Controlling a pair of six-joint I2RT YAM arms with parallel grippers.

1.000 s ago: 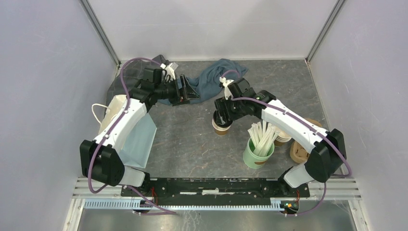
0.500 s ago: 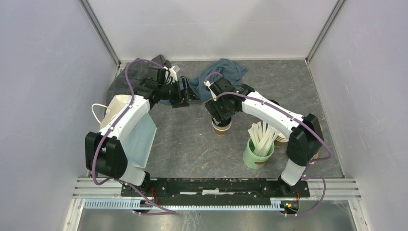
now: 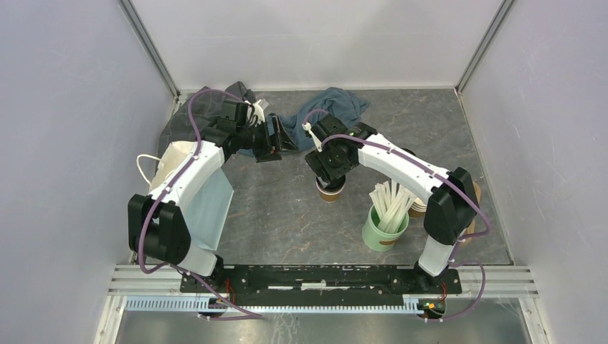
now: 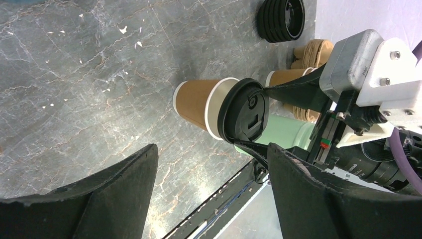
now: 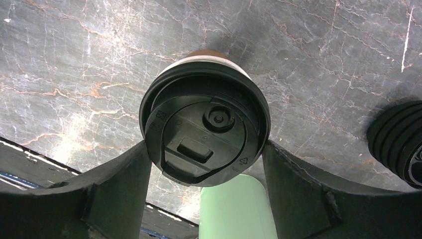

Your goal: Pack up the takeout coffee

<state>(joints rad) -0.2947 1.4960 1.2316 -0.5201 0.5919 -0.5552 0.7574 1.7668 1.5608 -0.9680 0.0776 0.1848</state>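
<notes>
Over the last second the right arm's (image 3: pixel 401 168) elbow has swung left toward mid-frame. The right gripper (image 5: pixel 205 145) clasps the black lid (image 5: pixel 204 132) of the takeout coffee cup (image 4: pixel 199 102) on both sides. The cup stands on the table (image 3: pixel 287 208) at the top view's centre, upper left of the green stirrer cup (image 3: pixel 385 228). The left gripper (image 3: pixel 276 141), spread and empty, hangs upper centre-left.

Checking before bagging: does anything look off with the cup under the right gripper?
Yes: the black lid sits crooked on the kraft cup. More of the cup's rim shows on one side, so the lid seems not fully seated.
</notes>
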